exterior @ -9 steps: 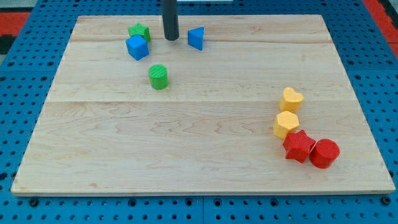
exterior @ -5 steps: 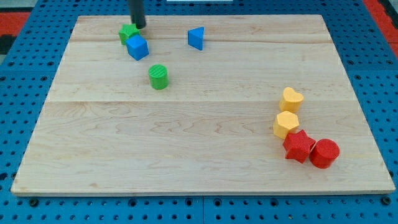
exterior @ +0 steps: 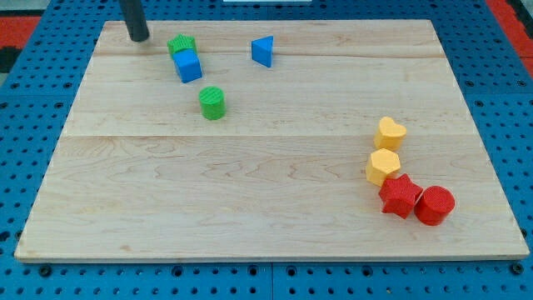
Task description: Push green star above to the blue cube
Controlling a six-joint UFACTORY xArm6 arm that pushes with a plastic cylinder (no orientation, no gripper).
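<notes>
The green star is seen near the view's top left of the board, touching the upper edge of the blue cube, which sits just below it. My tip is placed to the view's left of the star, near it but apart from it; the rod carries no pincer, so nothing is held. A green cylinder stands below the cube, and a blue triangular block lies to the view's right of the star. At the lower right, a yellow heart, a yellow hexagonal block, a red star and a red cylinder are clustered closely. Eight blocks are counted: two green, two blue, two yellow, two red. All rest on a pale wooden board, which is laid on a blue perforated base.
</notes>
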